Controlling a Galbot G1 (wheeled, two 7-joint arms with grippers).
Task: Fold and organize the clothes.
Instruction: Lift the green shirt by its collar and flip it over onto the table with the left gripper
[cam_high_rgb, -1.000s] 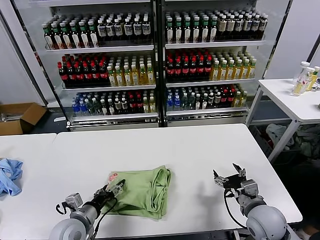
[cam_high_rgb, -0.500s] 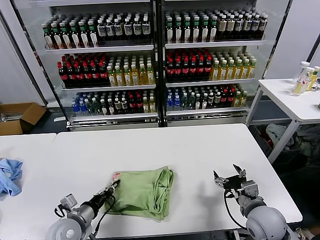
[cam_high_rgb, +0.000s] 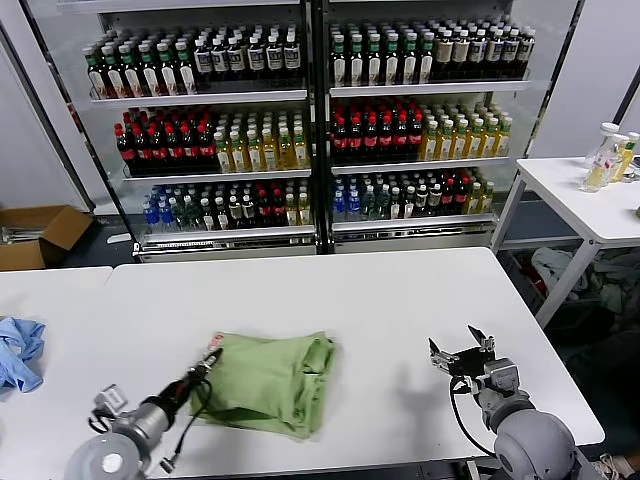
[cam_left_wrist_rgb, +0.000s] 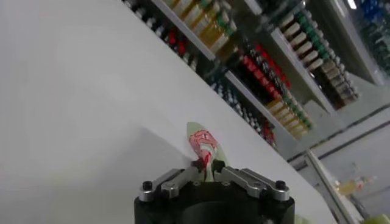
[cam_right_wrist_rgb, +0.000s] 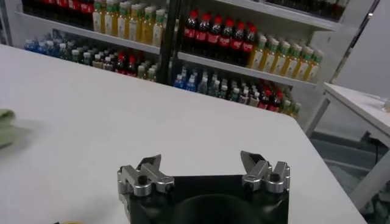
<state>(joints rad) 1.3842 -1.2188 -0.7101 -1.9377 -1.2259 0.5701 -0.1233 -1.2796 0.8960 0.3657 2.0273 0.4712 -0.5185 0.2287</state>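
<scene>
Where it lies folded near the front edge of the white table (cam_high_rgb: 380, 290), the light green T-shirt (cam_high_rgb: 265, 382) forms a compact, roughly rectangular bundle, its plain side up and soft creases running across it. Along the side toward the robot's right, the layered edges stack up in several rounded folds. At the corner toward the robot's left, a small flap of the printed side shows red and white. In the left wrist view that same flap of the shirt (cam_left_wrist_rgb: 204, 146) stands up as a narrow tongue, pale green at the rim with the red-and-white print across its face.

The left gripper (cam_high_rgb: 207, 361) is pinched tight on this printed corner, its jaws drawn together around the fabric, and its arm reaches in from the near left. The wrist camera shows the cloth rising straight out from between the closed fingers (cam_left_wrist_rgb: 183, 178).

The right gripper (cam_high_rgb: 460, 350) hovers over bare tabletop well apart from the shirt, toward the robot's right, jaws spread wide and holding nothing; its fingertips (cam_right_wrist_rgb: 149, 163) stand far apart in its own wrist view.

A crumpled light blue cloth (cam_high_rgb: 20, 350) sits on the adjoining table at the far left. Behind the table stand glass-fronted coolers (cam_high_rgb: 310, 120) filled with rows of bottles, a cardboard box (cam_high_rgb: 40, 235) lies on the floor to the left, and another white table (cam_high_rgb: 575, 190) with a few bottles stands at the right.
</scene>
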